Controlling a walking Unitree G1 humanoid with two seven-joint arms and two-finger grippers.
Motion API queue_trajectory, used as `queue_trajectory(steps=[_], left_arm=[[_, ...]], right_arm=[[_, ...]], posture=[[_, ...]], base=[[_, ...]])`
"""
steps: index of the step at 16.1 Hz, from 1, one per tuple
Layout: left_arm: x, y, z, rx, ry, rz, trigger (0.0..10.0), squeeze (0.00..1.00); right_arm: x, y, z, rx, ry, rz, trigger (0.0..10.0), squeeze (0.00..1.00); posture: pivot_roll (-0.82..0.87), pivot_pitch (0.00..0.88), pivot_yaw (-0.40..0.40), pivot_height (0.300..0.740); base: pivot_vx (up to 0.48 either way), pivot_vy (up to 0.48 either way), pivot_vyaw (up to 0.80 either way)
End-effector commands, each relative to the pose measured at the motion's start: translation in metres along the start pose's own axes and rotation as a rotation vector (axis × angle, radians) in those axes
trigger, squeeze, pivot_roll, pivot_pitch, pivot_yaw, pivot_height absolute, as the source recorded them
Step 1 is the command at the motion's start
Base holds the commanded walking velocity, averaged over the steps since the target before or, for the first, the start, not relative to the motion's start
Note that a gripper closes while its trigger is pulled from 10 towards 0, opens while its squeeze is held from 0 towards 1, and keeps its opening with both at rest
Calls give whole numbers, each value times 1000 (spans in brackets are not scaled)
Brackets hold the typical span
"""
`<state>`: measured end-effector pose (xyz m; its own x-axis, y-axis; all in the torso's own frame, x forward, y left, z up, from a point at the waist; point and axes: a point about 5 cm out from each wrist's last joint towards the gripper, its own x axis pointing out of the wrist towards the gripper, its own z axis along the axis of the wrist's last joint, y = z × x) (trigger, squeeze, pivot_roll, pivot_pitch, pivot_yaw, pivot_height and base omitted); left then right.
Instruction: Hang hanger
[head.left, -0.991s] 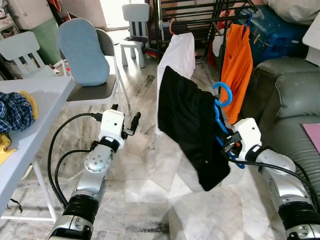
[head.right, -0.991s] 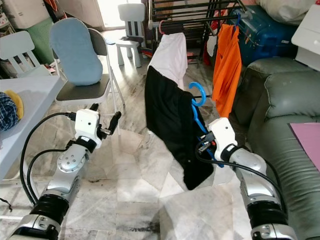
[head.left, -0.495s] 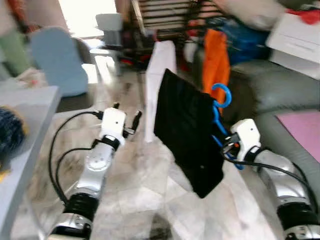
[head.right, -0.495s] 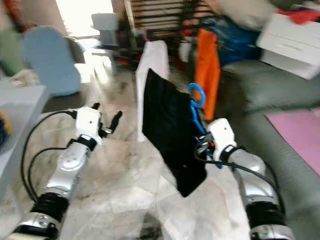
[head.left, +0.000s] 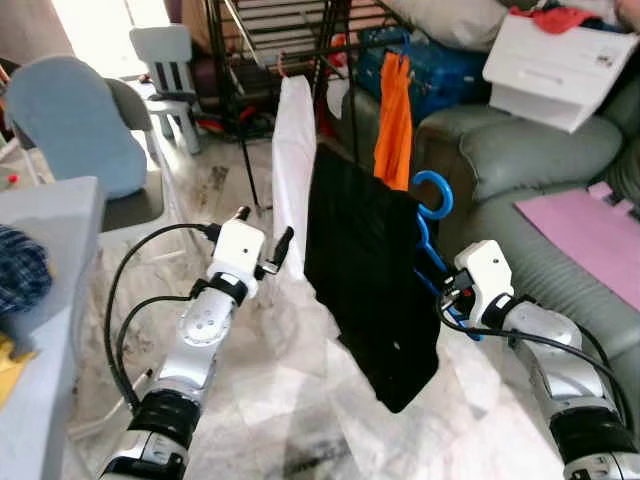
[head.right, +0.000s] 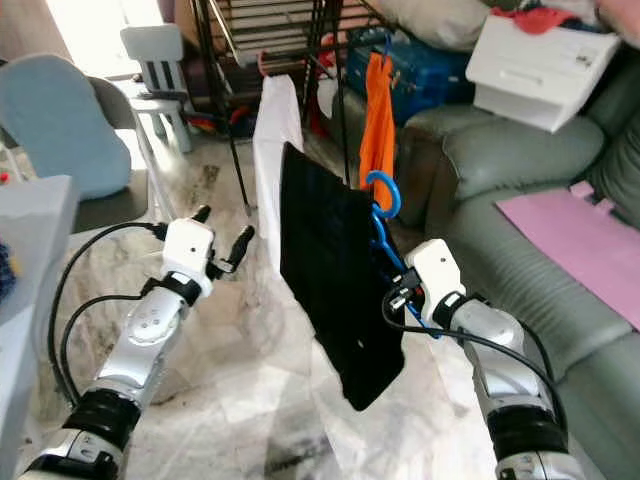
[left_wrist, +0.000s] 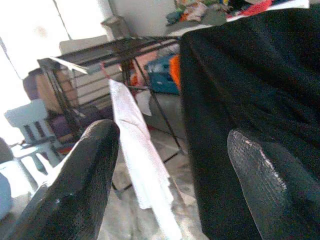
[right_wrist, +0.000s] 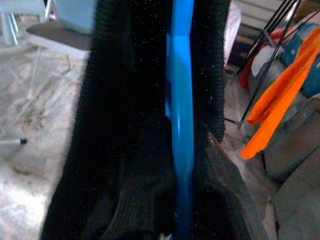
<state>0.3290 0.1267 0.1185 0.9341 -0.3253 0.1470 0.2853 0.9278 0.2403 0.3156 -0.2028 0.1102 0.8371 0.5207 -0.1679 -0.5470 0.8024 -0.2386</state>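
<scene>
Right wrist view: right gripper (right_wrist: 182, 220) jaws pinch the blue hanger (right_wrist: 181, 100) carrying a black garment (head.left: 375, 270). Left gripper (head.left: 265, 235) jaws spread, beside it.

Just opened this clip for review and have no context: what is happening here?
The robot stands on a marble floor facing a black drying rack. Its right gripper is shut on a blue hanger that carries a black garment, held up short of the rack and not yet hung. The left gripper is open and empty beside the garment. A white cloth and an orange garment already hang on the rack.
</scene>
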Motion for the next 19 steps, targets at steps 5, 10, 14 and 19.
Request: queue_trajectory(steps=[5,10,14,19], left_arm=[[7,-8,10,1,-30,-44,10000,0],[18,-13,26,322,-88,-345,10000,0],[15,-6,29,531,-58,-634,10000,0],[7,10,12,636,88,-843,10000,0]], right_arm=[[-2,-2,10,-62,-16,70,10000,0],[-12,0,4,-165,80,272,10000,0],[-21,-8,-1,-269,169,380,10000,0],[-24,-10,-1,-327,182,428,10000,0]], posture=[[-190,0,47,740],[-180,0,54,740],[-173,0,64,740],[-177,0,68,740]], base=[[0,0,0],[0,0,0],[0,0,0],[0,0,0]])
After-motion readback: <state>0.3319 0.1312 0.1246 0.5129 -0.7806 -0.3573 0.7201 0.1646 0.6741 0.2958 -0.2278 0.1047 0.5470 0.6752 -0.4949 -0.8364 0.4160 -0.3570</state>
